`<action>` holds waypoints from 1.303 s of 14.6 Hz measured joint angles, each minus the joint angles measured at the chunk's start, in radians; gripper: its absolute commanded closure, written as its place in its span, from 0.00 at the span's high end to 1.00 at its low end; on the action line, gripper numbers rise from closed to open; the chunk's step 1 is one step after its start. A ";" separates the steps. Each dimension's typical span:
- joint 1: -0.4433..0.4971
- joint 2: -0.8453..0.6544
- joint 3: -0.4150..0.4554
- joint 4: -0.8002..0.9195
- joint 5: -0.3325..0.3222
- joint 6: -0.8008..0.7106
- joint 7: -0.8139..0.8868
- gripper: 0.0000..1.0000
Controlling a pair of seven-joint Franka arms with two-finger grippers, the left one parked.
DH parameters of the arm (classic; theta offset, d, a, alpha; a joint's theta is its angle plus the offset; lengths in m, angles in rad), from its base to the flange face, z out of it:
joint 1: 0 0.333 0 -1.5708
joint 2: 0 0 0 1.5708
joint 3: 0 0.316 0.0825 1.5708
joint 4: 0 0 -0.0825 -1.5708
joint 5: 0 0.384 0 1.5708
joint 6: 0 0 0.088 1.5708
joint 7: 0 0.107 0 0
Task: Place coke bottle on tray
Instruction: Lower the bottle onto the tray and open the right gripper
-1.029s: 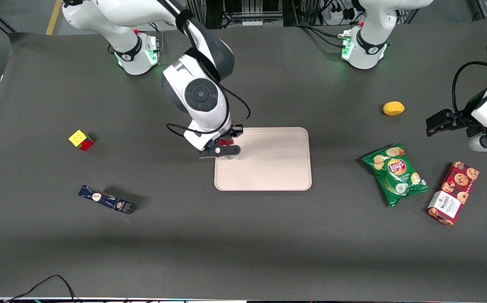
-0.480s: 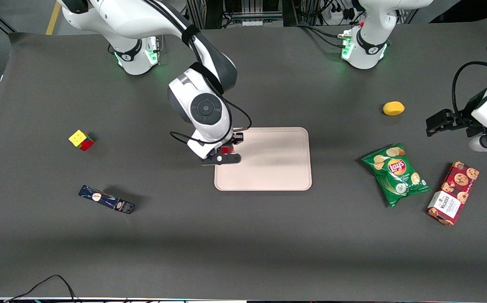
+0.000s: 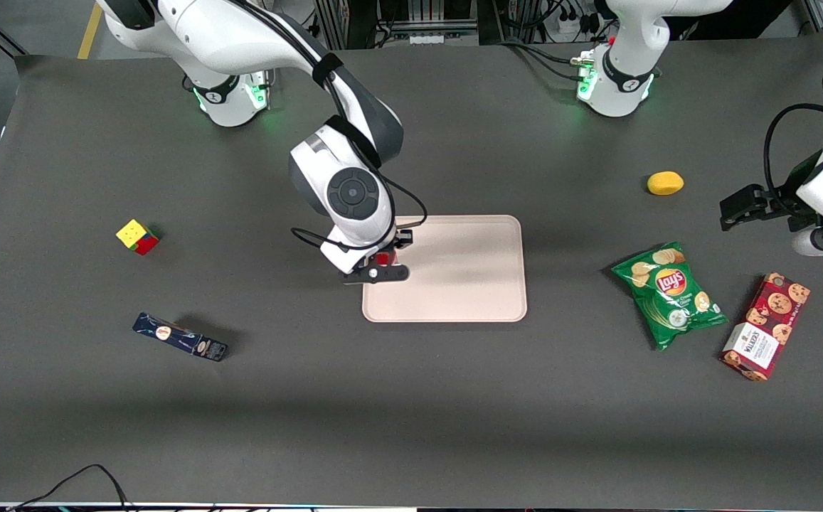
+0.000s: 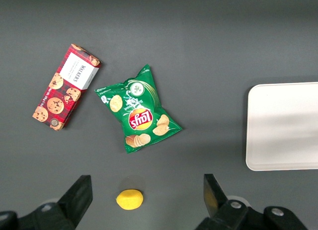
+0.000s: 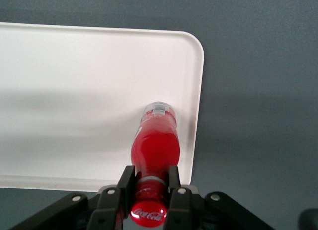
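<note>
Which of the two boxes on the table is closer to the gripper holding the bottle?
The dark blue box, near the working arm's end. The gripper holds the coke bottle over the tray; the red cookie box lies much farther away.

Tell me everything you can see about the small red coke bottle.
The small slim red coke bottle stands upright, its silvery base on the large pale pinkish-beige tray near the middle of the short edge at the working arm's end. It looks like glossy plastic with a red cap bearing white script. The right arm's hand grips its neck between both fingers.
</note>
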 measured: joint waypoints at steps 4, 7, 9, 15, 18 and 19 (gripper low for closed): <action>0.000 0.000 0.000 0.001 0.000 0.001 0.000 1.00; 0.000 0.000 0.000 0.008 0.000 0.001 0.001 1.00; 0.000 0.000 0.000 0.009 0.000 0.001 0.001 1.00; 0.000 -0.012 0.000 0.051 0.000 0.001 0.000 1.00; -0.001 -0.064 -0.001 0.076 -0.003 -0.009 -0.037 1.00; -0.003 -0.096 -0.003 0.082 -0.003 -0.025 -0.073 1.00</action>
